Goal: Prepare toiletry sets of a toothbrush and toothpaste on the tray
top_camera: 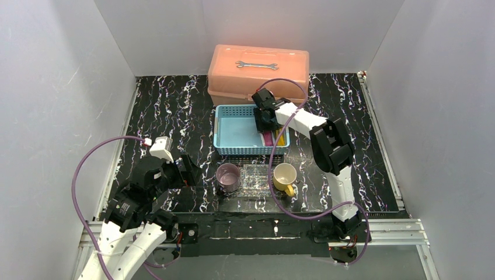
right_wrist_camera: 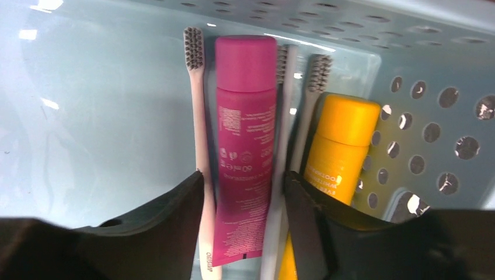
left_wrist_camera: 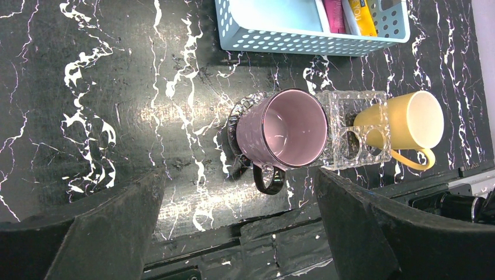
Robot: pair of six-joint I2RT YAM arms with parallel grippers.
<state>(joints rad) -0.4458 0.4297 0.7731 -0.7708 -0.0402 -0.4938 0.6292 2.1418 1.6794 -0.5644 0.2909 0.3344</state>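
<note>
- The right gripper was down inside the light-blue basket, at the basket's right end, where all the toiletries lay.
- The magenta toothpaste tube lay flat on the basket's floor, directly between the two fingers. Its long axis ran straight away from the wrist with the cap at the far end, so the fingers would close across its narrow width.
- A pale toothbrush lay along the tube's left side and a grey toothbrush along its right. Both were so near the fingers that a squeeze looked likely to catch them too.
- The gripper stood partly open around the tube. Whether it was already pressing on the tube could not be told, and nothing was lifted.
- The yellow toothpaste tube lay parallel, nearer the basket's right wall, with another grey brush beside it.
- The clear tray sat on the surface on the basket's near side, between the purple mug and the yellow mug. No tube or brush was on it.
- The left gripper hung wide open and empty, well apart from the basket on its near-left side, so the right arm was plainly the nearer one.
</note>
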